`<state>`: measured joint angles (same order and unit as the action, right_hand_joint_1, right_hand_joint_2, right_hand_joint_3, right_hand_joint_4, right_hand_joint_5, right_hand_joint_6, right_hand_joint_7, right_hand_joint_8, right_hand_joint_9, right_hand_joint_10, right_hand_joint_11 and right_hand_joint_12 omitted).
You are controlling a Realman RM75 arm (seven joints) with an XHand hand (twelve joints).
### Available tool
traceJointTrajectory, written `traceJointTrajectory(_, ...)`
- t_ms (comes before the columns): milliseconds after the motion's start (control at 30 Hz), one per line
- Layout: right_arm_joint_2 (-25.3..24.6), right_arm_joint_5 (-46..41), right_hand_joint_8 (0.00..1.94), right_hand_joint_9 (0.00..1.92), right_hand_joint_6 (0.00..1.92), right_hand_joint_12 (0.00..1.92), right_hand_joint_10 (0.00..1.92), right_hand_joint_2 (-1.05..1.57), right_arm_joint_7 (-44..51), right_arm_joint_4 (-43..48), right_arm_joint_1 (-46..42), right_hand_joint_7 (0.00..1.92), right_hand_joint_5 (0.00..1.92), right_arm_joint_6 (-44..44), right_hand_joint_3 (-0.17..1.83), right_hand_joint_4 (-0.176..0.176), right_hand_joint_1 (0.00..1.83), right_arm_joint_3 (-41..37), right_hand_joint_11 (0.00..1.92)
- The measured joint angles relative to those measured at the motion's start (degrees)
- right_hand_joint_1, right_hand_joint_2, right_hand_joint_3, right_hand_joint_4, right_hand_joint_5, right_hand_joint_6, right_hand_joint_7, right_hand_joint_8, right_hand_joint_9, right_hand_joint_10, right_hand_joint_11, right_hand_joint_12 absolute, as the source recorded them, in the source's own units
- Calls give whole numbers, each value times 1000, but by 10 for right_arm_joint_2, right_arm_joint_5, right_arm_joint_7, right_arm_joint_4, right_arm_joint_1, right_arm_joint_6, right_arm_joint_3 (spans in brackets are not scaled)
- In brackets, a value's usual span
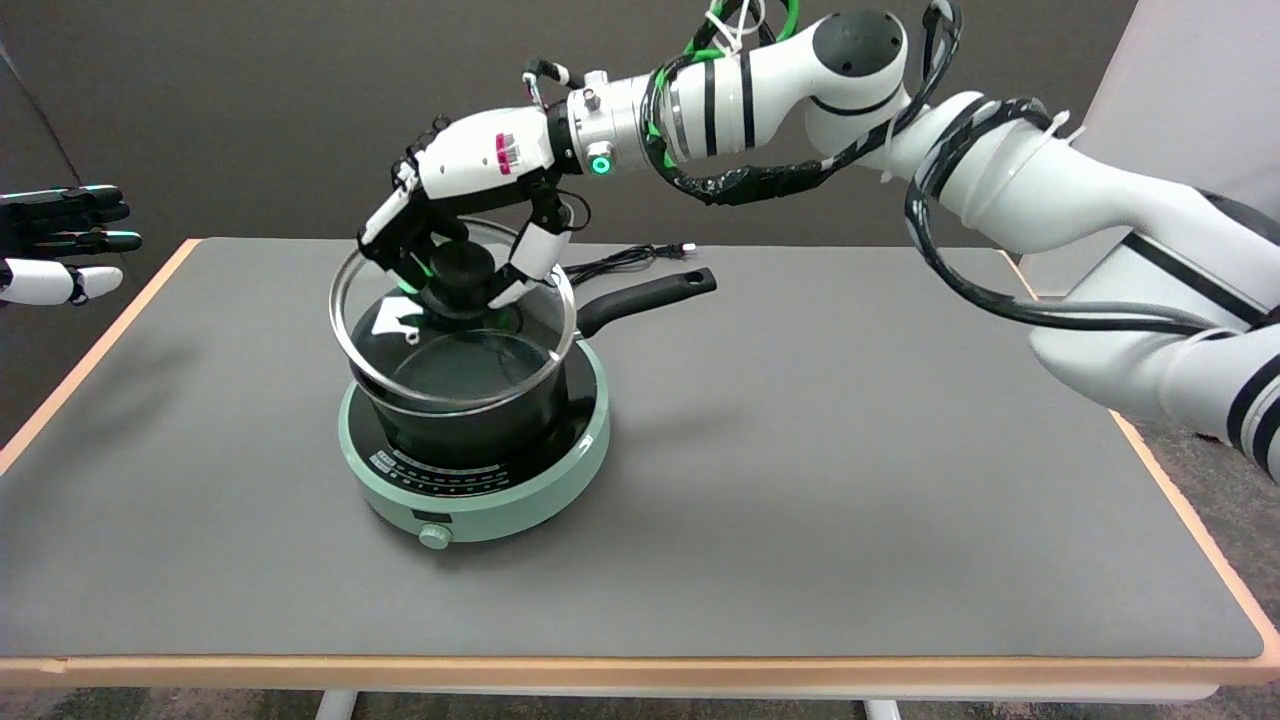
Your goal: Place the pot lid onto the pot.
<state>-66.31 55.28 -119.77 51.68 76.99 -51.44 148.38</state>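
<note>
table (800,450) grey, orange-edged | cooker (480,480) pale green, pot (470,410) black, stood on it | pot lid (452,330) clear glass, steel-rimmed, held tilted over pot mouth | knob (462,268) black, gripped by right hand (470,215) | risk: rim may be seated askew and slide off if released while tilted

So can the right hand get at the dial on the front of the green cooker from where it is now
Probably not right away. The right hand is busy holding the glass lid by its knob over the pot. The dial itself sits unobstructed at the cooker's front.
</note>
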Motion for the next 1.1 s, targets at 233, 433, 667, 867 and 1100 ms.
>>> traceJointTrajectory(233, -8, 25, 1506, 612, 1314, 1919, 1807, 1027, -31, -4, 22, 674, 540, -41, 497, 171, 1465, 0, 424)
traceJointTrajectory(433, -18, 44, 1494, 639, 1332, 1915, 1783, 988, -50, -12, 41, 696, 559, -56, 549, 176, 1474, 1, 469)
traceJointTrajectory(667, -34, 62, 1480, 672, 1376, 1921, 1767, 932, -65, -38, 53, 727, 540, -62, 634, 176, 1482, 1, 466)
traceJointTrajectory(867, -53, 81, 1540, 611, 1301, 1850, 1829, 1019, -73, -70, 58, 672, 565, -60, 518, 176, 1469, 1, 542)
traceJointTrajectory(1100, -76, 101, 1524, 625, 1308, 1846, 1809, 1002, -78, -110, 59, 689, 579, -42, 538, 176, 1472, 1, 572)
